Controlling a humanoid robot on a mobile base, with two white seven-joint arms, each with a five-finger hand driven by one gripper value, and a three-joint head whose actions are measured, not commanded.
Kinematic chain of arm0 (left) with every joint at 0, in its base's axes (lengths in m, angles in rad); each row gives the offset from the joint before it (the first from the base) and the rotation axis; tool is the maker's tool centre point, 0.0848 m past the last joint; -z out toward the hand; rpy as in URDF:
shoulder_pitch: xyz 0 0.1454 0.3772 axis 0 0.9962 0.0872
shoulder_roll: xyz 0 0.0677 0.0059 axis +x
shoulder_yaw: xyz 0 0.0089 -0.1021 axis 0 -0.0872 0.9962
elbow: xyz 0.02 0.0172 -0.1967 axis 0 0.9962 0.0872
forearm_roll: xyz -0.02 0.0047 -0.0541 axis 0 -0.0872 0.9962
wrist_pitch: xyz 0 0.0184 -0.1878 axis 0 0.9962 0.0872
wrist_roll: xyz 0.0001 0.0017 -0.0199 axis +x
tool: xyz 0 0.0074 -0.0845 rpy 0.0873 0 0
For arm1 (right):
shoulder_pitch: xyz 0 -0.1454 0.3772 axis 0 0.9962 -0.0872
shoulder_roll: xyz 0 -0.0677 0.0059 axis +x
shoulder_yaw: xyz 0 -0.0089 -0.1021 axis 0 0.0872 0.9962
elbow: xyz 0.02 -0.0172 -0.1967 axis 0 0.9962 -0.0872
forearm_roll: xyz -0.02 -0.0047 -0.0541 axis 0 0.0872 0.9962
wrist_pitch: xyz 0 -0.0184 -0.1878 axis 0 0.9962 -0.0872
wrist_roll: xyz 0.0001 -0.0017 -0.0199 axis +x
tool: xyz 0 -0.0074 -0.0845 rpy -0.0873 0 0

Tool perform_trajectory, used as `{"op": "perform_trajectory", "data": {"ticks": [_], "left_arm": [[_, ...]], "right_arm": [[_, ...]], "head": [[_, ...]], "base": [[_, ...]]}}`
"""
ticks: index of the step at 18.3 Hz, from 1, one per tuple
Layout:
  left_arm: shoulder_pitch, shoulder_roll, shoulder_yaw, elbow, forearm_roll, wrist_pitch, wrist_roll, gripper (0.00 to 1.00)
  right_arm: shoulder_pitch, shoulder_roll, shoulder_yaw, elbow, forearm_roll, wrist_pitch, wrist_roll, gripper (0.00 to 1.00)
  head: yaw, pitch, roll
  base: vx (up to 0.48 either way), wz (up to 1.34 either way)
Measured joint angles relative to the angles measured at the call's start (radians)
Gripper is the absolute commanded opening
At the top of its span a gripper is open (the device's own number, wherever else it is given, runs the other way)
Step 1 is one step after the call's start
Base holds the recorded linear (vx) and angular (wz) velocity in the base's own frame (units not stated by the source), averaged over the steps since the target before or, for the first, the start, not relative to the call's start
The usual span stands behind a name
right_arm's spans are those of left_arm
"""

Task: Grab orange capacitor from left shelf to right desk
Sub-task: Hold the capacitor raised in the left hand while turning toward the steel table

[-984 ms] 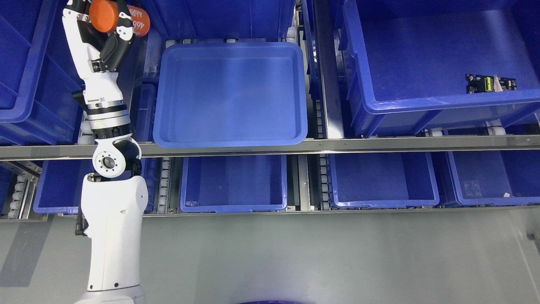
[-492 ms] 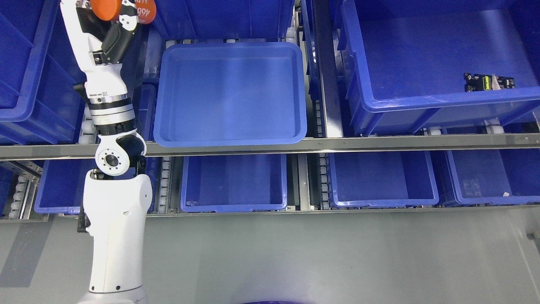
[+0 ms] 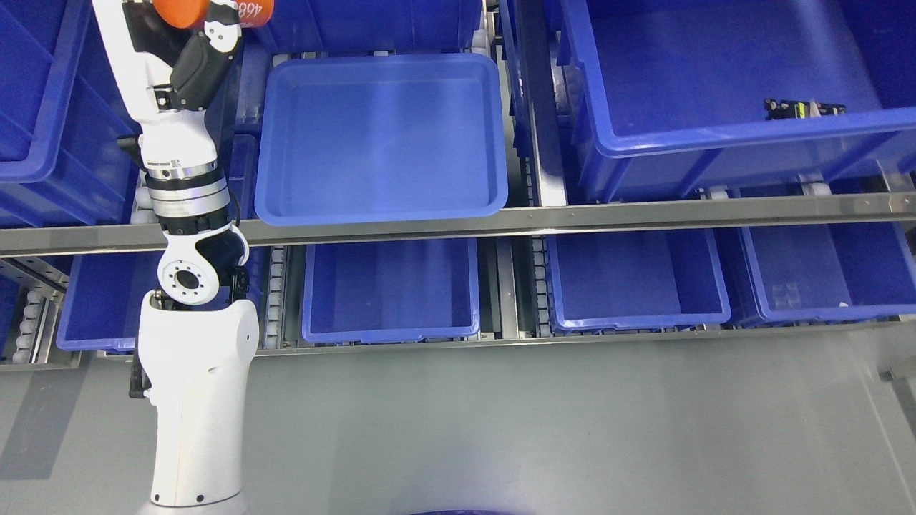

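Note:
My left hand [image 3: 193, 18] is at the top left edge of the head view, raised in front of the shelf, its fingers curled around the orange capacitor [image 3: 215, 8]. The capacitor is an orange cylinder with white digits on its side, and its upper part is cut off by the frame edge. The white left arm [image 3: 187, 343] rises from the bottom left. The right arm is out of view.
A shallow blue tray [image 3: 379, 207] sits on the upper shelf just right of the hand. A large blue bin [image 3: 715, 132] at the upper right holds a small black part [image 3: 801, 109]. Several blue bins fill the lower shelf [image 3: 390, 332]. A metal rail [image 3: 544, 218] crosses the view. Grey floor lies below.
The left hand with the capacitor has risen further toward the top edge. The whole picture has shifted and tilted, so the camera has moved.

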Motion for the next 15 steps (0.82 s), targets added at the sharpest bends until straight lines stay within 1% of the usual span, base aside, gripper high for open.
{"op": "perform_trajectory", "data": {"ticks": [3,6,13,15], "left_arm": [[0.005,0.000,-0.006,-0.022,0.000,-0.054,-0.003,0.01],[0.008,0.000,-0.015,-0.037,0.000,-0.082,-0.004,0.01],[0.010,-0.001,-0.081,-0.058,0.004,-0.097,-0.002,0.01],[0.010,-0.001,-0.095,-0.060,0.021,-0.084,-0.001,0.01]], "right_arm": [[0.000,0.000,0.000,0.000,0.000,0.000,0.000,1.00],[0.000,0.000,0.000,0.000,0.000,0.000,0.000,1.00],[0.000,0.000,0.000,0.000,0.000,-0.004,0.000,1.00],[0.000,0.000,0.000,0.000,0.000,-0.004,0.000,1.00]], "head": [[0.0000,0.000,0.000],[0.0000,0.000,0.000],[0.0000,0.000,0.000],[0.0000,0.000,0.000]], "base": [[-0.144,-0.08],[-0.164,-0.12],[-0.184,-0.31],[-0.152,-0.52]]}}
